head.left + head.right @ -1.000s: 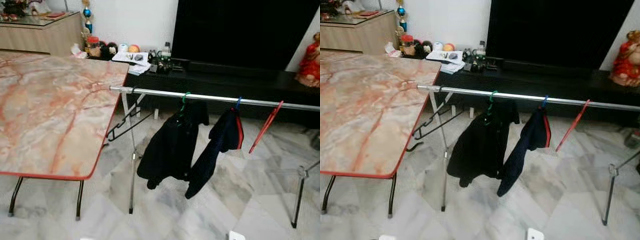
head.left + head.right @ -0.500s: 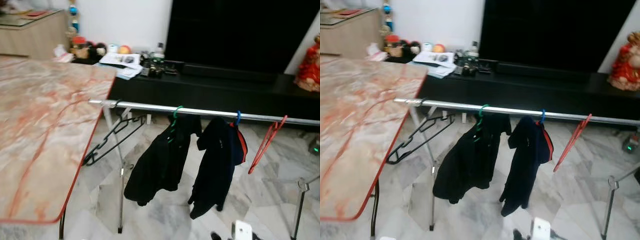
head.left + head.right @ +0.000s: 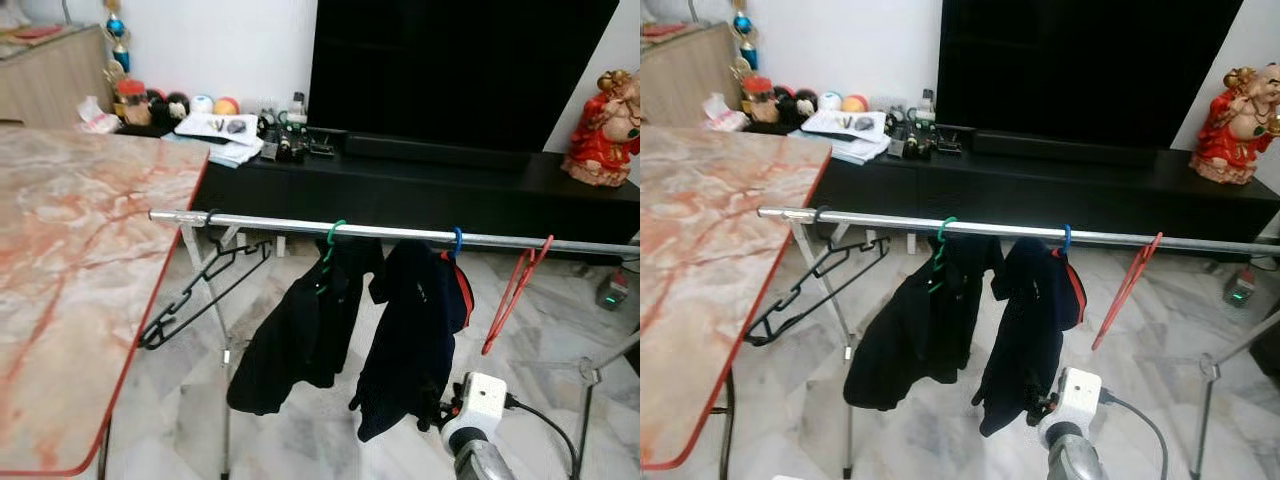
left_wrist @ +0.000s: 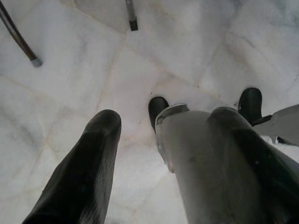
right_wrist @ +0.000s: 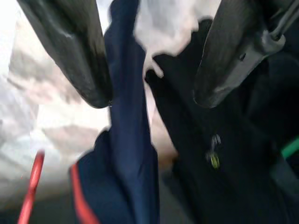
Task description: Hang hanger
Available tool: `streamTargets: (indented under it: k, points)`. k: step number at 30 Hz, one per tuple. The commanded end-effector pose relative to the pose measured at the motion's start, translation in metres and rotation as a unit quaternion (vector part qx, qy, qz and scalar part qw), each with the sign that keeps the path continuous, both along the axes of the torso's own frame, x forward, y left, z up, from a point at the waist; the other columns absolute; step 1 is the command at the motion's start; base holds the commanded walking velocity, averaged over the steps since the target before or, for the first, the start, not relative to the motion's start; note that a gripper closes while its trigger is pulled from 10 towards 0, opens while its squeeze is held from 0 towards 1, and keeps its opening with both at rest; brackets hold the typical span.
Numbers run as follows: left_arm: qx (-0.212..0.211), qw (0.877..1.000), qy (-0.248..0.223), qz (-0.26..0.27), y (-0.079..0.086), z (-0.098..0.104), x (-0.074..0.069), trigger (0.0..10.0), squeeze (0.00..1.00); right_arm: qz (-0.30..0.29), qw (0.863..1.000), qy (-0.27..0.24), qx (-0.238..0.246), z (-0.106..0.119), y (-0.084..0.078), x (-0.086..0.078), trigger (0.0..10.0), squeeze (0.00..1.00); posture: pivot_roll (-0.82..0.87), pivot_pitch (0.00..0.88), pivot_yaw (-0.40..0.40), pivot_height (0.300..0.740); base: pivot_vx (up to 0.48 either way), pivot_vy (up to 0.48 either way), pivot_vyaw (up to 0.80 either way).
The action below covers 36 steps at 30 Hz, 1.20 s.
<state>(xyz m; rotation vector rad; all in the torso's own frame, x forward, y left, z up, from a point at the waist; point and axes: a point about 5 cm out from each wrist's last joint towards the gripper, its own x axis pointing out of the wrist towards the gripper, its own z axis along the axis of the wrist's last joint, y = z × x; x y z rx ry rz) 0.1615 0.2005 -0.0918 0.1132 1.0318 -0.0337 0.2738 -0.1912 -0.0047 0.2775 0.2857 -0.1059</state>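
Note:
A silver rail (image 3: 400, 232) runs across the view. At its left end hangs an empty black hanger (image 3: 200, 290), tilted. A green hanger (image 3: 330, 245) carries a black garment (image 3: 300, 335). Beside it a blue hanger (image 3: 457, 240) carries a navy garment (image 3: 415, 330) with red trim. An empty red hanger (image 3: 515, 290) hangs further right. My right arm (image 3: 478, 455) rises from below, close to the navy garment's lower edge. In the right wrist view my right gripper (image 5: 152, 88) is open, with the navy garment (image 5: 131, 154) just past its fingertips. My left gripper (image 4: 173, 177) hangs open over the floor.
A marble table (image 3: 60, 300) with a red edge stands at the left, close to the rail's end. Behind the rail is a black TV console (image 3: 420, 190) with clutter and a red figurine (image 3: 600, 130). Rack legs (image 3: 222, 400) stand on the marble floor.
The camera has shifted right and nearer the rack. My right arm has come up into view at the bottom, towards the navy garment. The hangers stay on the rail.

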Motion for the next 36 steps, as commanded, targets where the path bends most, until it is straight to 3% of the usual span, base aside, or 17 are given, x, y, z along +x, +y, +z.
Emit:
streamTargets:
  k: [1, 4, 11, 31, 36]
  points:
    - [0.0, 1.0, 0.009, -0.008, -0.002, -0.001, -0.002, 10.0, 0.0, -0.017, 0.999, -0.041, -0.006, 0.013, -0.004, 0.007, 10.0, 0.0, 0.09, 0.0, -0.083, 0.74, 0.0, 0.0, 0.0]
    - [0.0, 1.0, 0.007, -0.007, 0.001, -0.001, -0.003, 10.0, 0.0, -0.035, 0.993, -0.108, -0.013, 0.044, 0.0, 0.023, 10.0, 0.0, 0.08, 0.0, -0.079, 0.74, 0.0, 0.0, 0.0]
    - [0.0, 1.0, 0.003, -0.005, 0.005, 0.0, -0.003, 10.0, 0.0, -0.027, 0.991, -0.134, -0.008, 0.059, 0.013, 0.039, 10.0, 0.0, 0.09, 0.0, -0.08, 0.74, 0.0, 0.0, 0.0]
    - [-0.003, 1.0, 0.004, -0.02, 0.002, -0.001, -0.004, 10.0, 0.0, -0.049, 0.995, -0.09, -0.001, 0.047, 0.013, 0.031, 10.0, 0.0, 0.09, 0.0, -0.07, 0.74, 0.287, 0.0, 0.0]
    - [-0.001, 1.0, 0.014, -0.02, 0.004, -0.003, -0.01, 10.0, 0.0, -0.049, 0.995, -0.083, -0.001, 0.046, 0.013, 0.033, 10.0, 0.0, 0.1, 0.0, -0.074, 0.74, 0.329, 0.0, 0.0]
